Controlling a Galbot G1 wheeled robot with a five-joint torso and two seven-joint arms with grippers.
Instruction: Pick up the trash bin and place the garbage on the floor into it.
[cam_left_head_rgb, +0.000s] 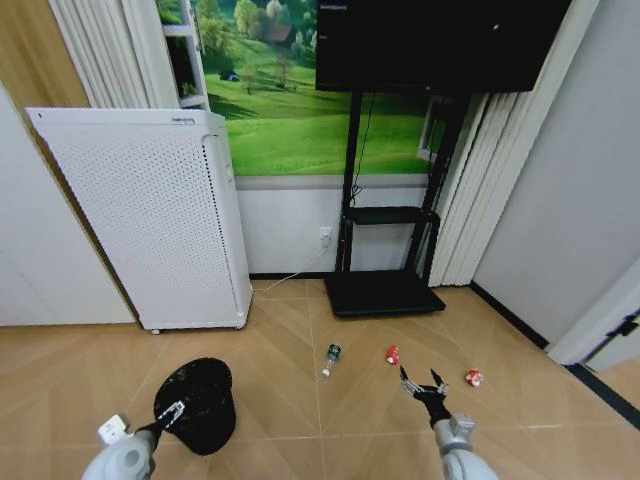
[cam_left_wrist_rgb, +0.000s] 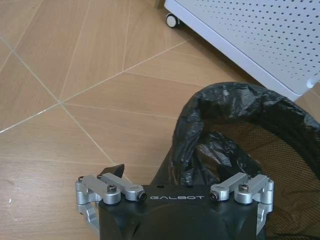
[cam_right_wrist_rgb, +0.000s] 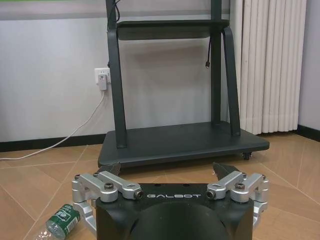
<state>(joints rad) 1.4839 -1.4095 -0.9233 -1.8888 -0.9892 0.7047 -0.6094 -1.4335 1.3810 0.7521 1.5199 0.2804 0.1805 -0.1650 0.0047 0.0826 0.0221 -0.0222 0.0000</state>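
Left gripper (cam_left_wrist_rgb: 177, 172) open at the trash bin (cam_left_head_rgb: 197, 403) rim — right gripper (cam_left_head_rgb: 424, 385) jaws apart near the bottle (cam_left_head_rgb: 331, 358).

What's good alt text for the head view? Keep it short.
On a wood floor, the robot's left gripper reaches the rim of the trash bin, while the right gripper, open, hovers between a small red can and a red-and-white wrapper. A plastic bottle lies mid-floor; behind stand a white perforated appliance and a TV stand.
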